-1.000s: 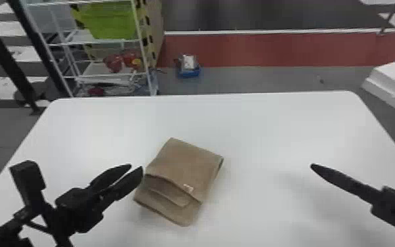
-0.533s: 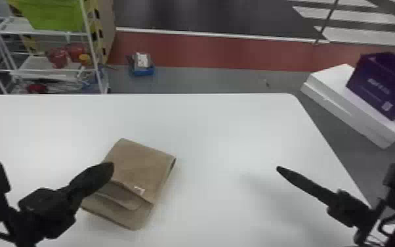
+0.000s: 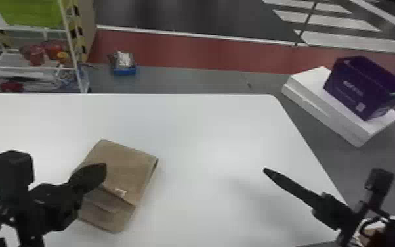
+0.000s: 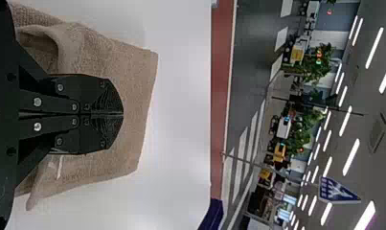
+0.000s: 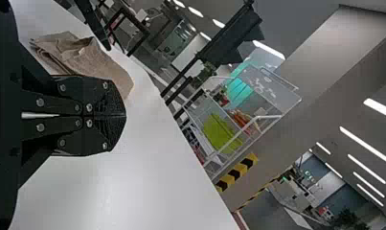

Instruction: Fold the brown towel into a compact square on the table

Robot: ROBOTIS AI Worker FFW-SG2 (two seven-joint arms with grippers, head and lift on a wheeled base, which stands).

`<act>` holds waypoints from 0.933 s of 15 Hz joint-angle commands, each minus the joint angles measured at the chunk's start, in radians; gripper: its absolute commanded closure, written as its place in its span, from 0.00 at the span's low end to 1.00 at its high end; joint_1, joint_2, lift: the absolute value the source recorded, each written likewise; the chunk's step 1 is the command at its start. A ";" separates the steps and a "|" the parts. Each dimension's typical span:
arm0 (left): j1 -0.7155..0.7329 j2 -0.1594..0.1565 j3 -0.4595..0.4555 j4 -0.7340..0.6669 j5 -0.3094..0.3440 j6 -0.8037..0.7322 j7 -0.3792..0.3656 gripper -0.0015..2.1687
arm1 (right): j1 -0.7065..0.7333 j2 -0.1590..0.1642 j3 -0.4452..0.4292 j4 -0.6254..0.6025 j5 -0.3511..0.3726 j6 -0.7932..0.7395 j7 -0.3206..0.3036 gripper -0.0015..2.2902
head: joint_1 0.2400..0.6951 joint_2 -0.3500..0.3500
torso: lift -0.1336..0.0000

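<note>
The brown towel [image 3: 126,167] lies folded into a compact, roughly four-sided stack on the table, left of centre, with lower layers showing at its near side and a small white label there. My left gripper [image 3: 103,169] is over the towel's left part; in the left wrist view the gripper [image 4: 122,115] has its fingers pressed together, with the towel [image 4: 133,100] behind them. My right gripper [image 3: 265,170] is above the table to the right, well apart from the towel. In the right wrist view this gripper [image 5: 125,116] is shut, the towel [image 5: 95,60] lying farther off.
The white table [image 3: 206,131] extends around the towel. Past its far right edge, a purple box [image 3: 354,88] stands on a white block [image 3: 324,108] on the floor. A wire rack [image 3: 32,65] with a green bin stands behind the far left.
The head view has swung to the right, bringing the purple box into sight. My left gripper's fingers, apart one second ago, have come together. The towel keeps its folded shape.
</note>
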 commanded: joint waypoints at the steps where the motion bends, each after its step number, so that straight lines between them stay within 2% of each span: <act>1: -0.025 -0.002 -0.020 0.025 -0.044 0.002 0.030 0.98 | 0.002 -0.001 -0.012 0.000 -0.016 0.000 0.010 0.65 | 1.00 0.22 | 0.08; 6: -0.036 -0.002 -0.043 0.054 -0.152 0.002 0.108 0.98 | -0.001 -0.016 -0.016 0.008 -0.038 0.000 0.019 0.65 | 1.00 0.24 | 0.08; 14: 0.053 0.006 -0.025 0.011 -0.209 -0.019 0.156 0.98 | -0.005 -0.018 0.011 0.006 -0.044 0.003 0.021 0.65 | 1.00 0.30 | 0.08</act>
